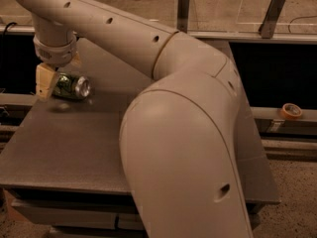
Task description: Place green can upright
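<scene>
Lying on its side: dark green-and-white aluminium drink can (73, 86), far-left part of grey flat surface (74, 148). Tan hand (57, 82) at can's base end; grip cannot be told.

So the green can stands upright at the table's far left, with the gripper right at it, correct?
No. The camera view shows the green can lying on its side, silver end pointing right, not upright. The rest holds: it is at the table's far left, with the gripper right at it.
</scene>
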`<state>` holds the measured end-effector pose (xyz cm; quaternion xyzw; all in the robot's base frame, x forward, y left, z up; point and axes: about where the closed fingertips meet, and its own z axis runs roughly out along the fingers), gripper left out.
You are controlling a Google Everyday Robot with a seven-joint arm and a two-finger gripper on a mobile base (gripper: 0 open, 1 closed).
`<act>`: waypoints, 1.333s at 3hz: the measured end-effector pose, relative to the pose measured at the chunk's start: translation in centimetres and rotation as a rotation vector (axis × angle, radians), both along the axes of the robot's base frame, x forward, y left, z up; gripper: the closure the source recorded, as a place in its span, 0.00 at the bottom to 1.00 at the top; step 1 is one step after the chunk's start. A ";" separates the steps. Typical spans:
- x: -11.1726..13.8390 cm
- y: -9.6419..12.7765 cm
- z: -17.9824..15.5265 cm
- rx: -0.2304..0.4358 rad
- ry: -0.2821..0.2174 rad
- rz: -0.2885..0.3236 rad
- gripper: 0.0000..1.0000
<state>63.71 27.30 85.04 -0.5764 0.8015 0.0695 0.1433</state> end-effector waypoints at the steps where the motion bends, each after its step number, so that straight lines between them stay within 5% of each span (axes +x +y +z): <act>1: -0.4 0.5 -0.8 0.004 0.016 -0.007 0.41; 2: -0.7 0.5 -0.6 0.031 0.018 -0.003 0.64; 3: -1.2 1.0 3.6 0.139 -0.042 0.060 0.88; 4: -0.7 1.3 9.1 0.313 -0.113 0.166 1.00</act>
